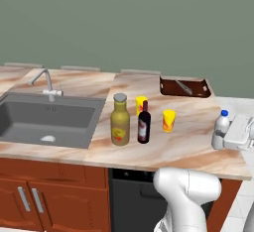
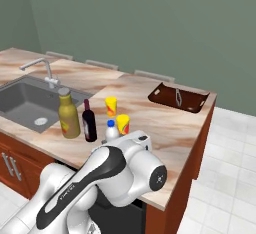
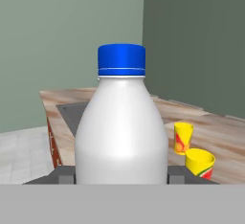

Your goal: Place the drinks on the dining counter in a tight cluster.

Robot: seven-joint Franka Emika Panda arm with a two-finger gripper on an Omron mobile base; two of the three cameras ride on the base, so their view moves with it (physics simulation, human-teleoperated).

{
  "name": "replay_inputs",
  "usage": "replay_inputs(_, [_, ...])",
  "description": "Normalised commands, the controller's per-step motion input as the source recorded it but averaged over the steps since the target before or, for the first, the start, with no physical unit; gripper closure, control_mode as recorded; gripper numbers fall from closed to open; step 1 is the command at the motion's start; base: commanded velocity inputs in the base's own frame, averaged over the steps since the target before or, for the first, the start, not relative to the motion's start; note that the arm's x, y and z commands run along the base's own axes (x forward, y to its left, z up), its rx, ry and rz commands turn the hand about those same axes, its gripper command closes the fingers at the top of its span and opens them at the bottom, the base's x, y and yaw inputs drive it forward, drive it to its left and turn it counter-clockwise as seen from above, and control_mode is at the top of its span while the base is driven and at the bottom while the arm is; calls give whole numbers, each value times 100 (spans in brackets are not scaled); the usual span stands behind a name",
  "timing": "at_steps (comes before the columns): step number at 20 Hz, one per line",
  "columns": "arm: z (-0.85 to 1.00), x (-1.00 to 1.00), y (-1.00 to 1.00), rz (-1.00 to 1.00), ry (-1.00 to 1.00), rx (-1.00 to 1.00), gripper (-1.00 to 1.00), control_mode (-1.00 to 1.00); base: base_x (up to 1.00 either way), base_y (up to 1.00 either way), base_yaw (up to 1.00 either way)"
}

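On the dining counter (image 1: 184, 144), right of the sink, a fat olive-yellow bottle (image 1: 120, 122) with a grey cap and a dark wine bottle (image 1: 144, 124) stand upright and close together. The small white bottle (image 1: 221, 127) with a blue cap is upright near the counter's right end. My gripper (image 1: 237, 133) comes in from the right and is shut on it. In the hand view the white bottle (image 3: 121, 127) sits between my fingertips (image 3: 64, 174), one on each side of its body. The right base view shows the white bottle (image 2: 111, 129) just behind my hand.
Two yellow cups (image 1: 141, 104) (image 1: 168, 120) stand right of the two bottles. A brown tray (image 1: 184, 87) with a utensil in it lies at the back right. The dark grey sink (image 1: 44, 119) and silver tap (image 1: 47, 82) take up the counter's left. The counter's right edge is close beside the white bottle.
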Motion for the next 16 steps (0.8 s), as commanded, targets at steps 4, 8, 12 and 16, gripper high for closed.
replay_inputs(4, [0, 0, 0, 0, 0, 0, 100, 100, 37, 0, 0])
replay_inputs(8, [0, 0, 0, 0, 0, 0, 100, 100, 23, 0, 0])
replay_inputs(12, [0, 0, 0, 0, 0, 0, 100, 100, 1, 0, 0])
replay_inputs(16, [0, 0, 0, 0, 0, 0, 100, 100, 0, 0, 0])
